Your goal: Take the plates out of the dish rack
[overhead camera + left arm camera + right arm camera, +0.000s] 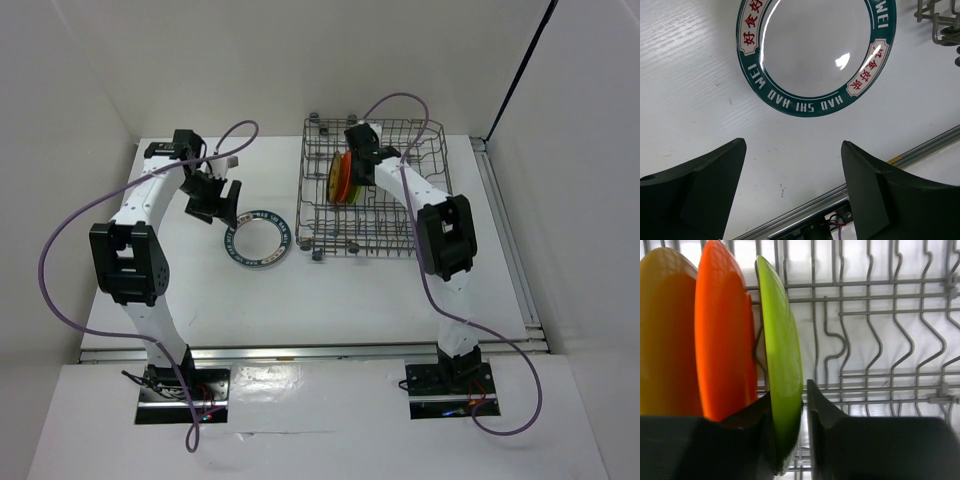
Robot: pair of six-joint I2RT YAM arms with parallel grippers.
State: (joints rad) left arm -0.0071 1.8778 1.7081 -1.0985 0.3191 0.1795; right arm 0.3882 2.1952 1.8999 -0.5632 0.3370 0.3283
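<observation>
Three plates stood on edge between the tines of the dish rack [390,225]: a yellow plate [665,340], an orange plate [720,335] and a green plate [782,350]. They were packed close together, so only their rims offered a grip.

That looked to be why the right tool [789,390] had reached down into the rack and straddled the green plate. It was the outermost of the three, with bare wire on its free side. One finger lay against it and the other sat just beside it. I could not tell whether the tool was pinching yet or merely closing in.

A white plate with a dark lettered rim [262,240] lay flat on the desk [300,300], already out and near the rack's left side. The left tool [792,150] hung well above the desk beside it, spread wide and holding nothing.

By my reckoning the job was under halfway. The green plate would need lifting straight up to clear the tines and avoid dragging the orange plate along.
</observation>
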